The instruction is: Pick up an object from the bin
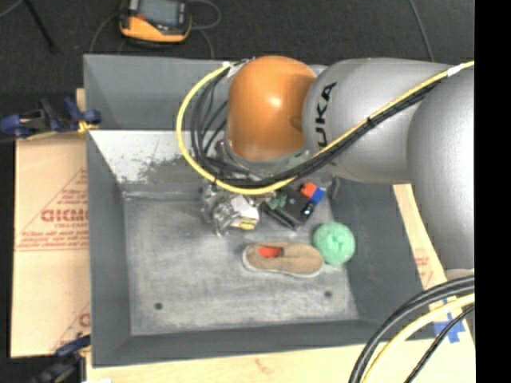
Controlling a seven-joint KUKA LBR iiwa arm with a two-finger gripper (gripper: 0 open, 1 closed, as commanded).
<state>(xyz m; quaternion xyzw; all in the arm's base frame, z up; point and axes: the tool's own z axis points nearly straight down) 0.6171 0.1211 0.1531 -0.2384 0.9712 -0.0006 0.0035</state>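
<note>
My gripper (226, 211) hangs low over the bin floor just below the orange wrist cover, left of the bin's middle. A black block with red and blue parts (302, 201) lies just to its right, partly under the arm. A tan slipper-shaped thing with a red patch (284, 259) lies flat in front of the gripper, a little to the right and apart from it. A green ball (334, 242) rests against the slipper's right end.
The arm and its yellow cable loop cover the back and right of the bin. Bare grey floor stretches to the left and front of the gripper, up to the bin walls.
</note>
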